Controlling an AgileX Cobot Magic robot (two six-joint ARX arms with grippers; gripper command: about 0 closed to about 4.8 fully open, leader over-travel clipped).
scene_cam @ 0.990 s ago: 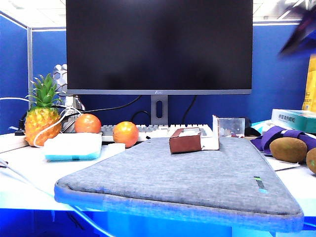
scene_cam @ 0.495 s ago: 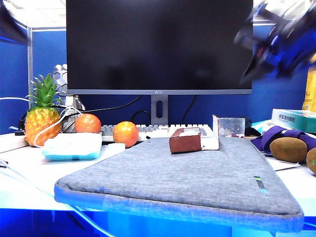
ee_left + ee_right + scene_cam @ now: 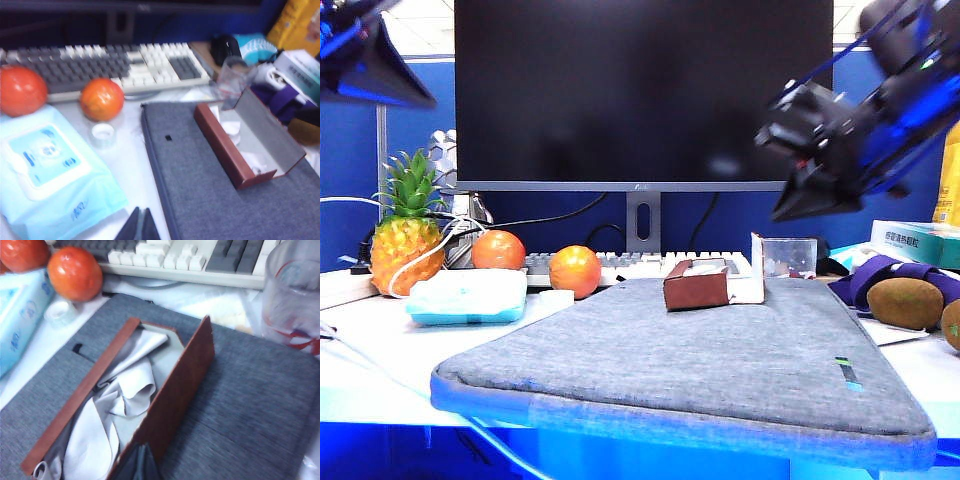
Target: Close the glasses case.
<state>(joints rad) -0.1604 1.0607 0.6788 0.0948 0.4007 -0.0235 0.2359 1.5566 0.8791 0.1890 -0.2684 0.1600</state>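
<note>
glasses case [image 3: 165, 405], boxy reddish leather, open

Plenty of bare grey sleeve [image 3: 720, 370] in front of the open glasses case [image 3: 697, 286], nothing standing there. Behind the case, crowded: keyboard [image 3: 620, 265] close along the sleeve's far edge, monitor stand [image 3: 642, 222] behind that, big screen [image 3: 642, 90] overhead. Clear cup [image 3: 788, 257] just beside the upright lid [image 3: 757, 268] at the far right corner. Off the sleeve's left edge, wipes pack [image 3: 468, 297], two oranges [image 3: 574, 271] and a pineapple [image 3: 407, 235]; off the right edge, kiwis [image 3: 904, 303] and a purple strap [image 3: 880, 272]. Open air above the case, with the right gripper [image 3: 800, 205] shut, up and to the right, and the left gripper [image 3: 140, 226] shut, high at far left.
</note>
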